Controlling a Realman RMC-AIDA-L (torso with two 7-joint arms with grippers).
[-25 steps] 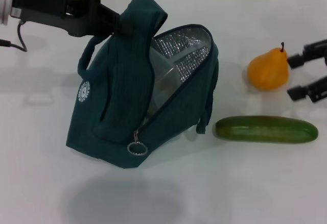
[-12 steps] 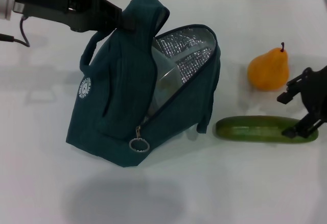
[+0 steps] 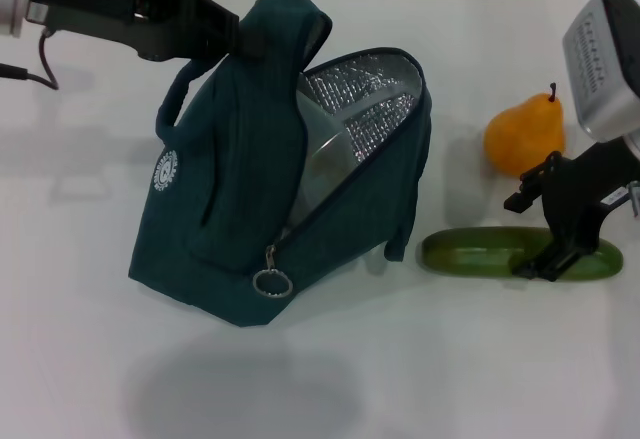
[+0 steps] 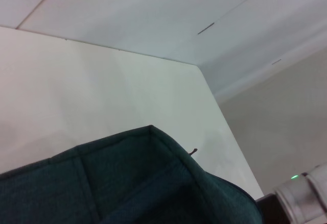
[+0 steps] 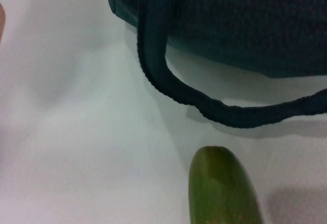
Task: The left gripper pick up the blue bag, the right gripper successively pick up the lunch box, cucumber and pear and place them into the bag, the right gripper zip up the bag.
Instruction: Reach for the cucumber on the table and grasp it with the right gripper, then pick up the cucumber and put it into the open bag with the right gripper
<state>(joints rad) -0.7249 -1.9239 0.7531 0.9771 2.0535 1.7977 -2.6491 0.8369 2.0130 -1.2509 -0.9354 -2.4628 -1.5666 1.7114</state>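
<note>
- While the left gripper (image 3: 232, 44) pinches the bag (image 3: 270, 179) up by its top, the right gripper (image 3: 528, 237) straddles the cucumber (image 3: 470, 251), fingers spread (nothing held).
- Closing off-centre could roll it away.

white table (image 3: 420, 359): bag (image 3: 230, 209), cucumber (image 3: 470, 253), pear (image 3: 524, 137).

left arm (image 3: 120, 9): black casing, silver cuff, black cable | right arm (image 3: 600, 64): grey housing, black fingers (image 3: 530, 192)

The left gripper (image 3: 238, 44) is raised near the table's far-left part, its fingers hidden, while the right gripper (image 3: 528, 236) hangs spread wide by the right edge.
</note>
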